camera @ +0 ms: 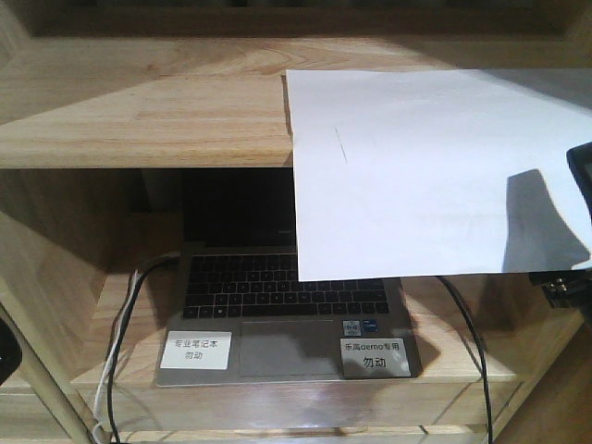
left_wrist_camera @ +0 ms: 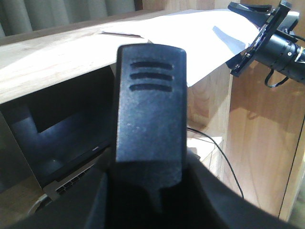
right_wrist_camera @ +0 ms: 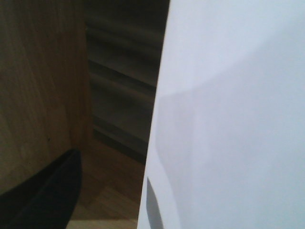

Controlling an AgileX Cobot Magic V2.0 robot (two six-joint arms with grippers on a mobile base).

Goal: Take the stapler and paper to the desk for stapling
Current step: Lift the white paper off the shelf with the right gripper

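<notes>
Front view first: the paper point(camera: 435, 176) sits on the right of the surface point(camera: 139, 111), and its near half sticks out past the front edge, right above the laptop point(camera: 287, 305). Your right pincer point(camera: 581, 180) is at the sheet's right edge. If that side gets nudged forward, I'd bet the sheet tips off and slides down onto the laptop. Writing: the left label point(camera: 196, 350) reads "专业笔记本 勿动" and the right label point(camera: 375, 356) reads "乐高demo专用 勿动". The blue sticker point(camera: 361, 326) above the right one is too small to read.

Left wrist view: the stapler point(left_wrist_camera: 150, 109) stands up in your left pincer point(left_wrist_camera: 148, 167), clamped from both sides. It's out in front of the surface rather than over it, with the laptop off to the right. A slip there would drop it clear of the laptop. It also blocks most of this camera, so you'd be setting it down half blind. The faint lettering under the laptop screen is unreadable.

Right wrist view: paper fills the right half. One black finger point(right_wrist_camera: 43, 195) shows lower left, clear of the sheet. The other is hidden, but that pincer is released.
</notes>
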